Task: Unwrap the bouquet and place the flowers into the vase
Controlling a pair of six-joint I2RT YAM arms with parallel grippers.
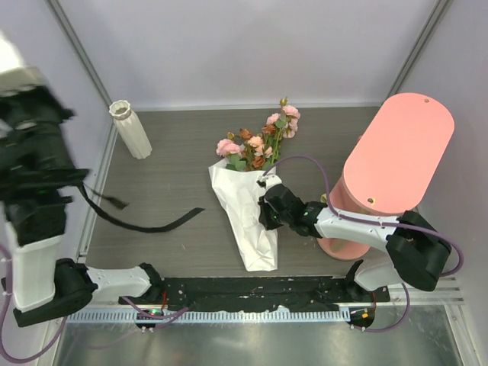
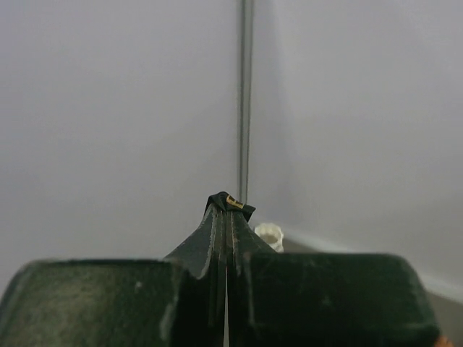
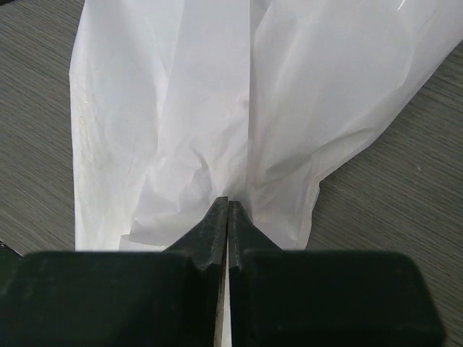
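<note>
Plainly, the bouquet [image 1: 244,183] lay flat at the middle of the table [image 1: 175,152]. Its flowers [image 1: 259,141] fanned toward the far side and the point of its white paper wrap [image 1: 252,229] aimed at the near edge. That lie kept the stems resting inside the loose cone while the wrapping was worked on.

The right gripper [image 1: 264,207] sat low on the wrap's right edge, near its middle. Its fingers were pressed together with their tips buried in a crumpled crease. Wrinkles in the paper ran in toward the tips, so it looked to be pinching a fold, probably to peel the sheet open or drag it off the stems.

The black ribbon [image 1: 152,225] was already off the cone. It trailed in a curve across the table to the left of the bouquet, well apart from the paper. The left gripper [image 2: 228,210], raised high at the left, was clamped shut on one end of the ribbon. A dark scrap with a small gold tag showed at its tips. Holding that end up and aside seemed meant to keep the ribbon clear of the wrap.

The vase [image 1: 131,130] stood at the far left, near the back wall and well apart from the flowers, with nothing in it. The pink stand [image 1: 396,152] rose at the right, just beside the right arm. By my reckoning the untying was done, the unwrapping was in hand, and no flower had yet been moved.
</note>
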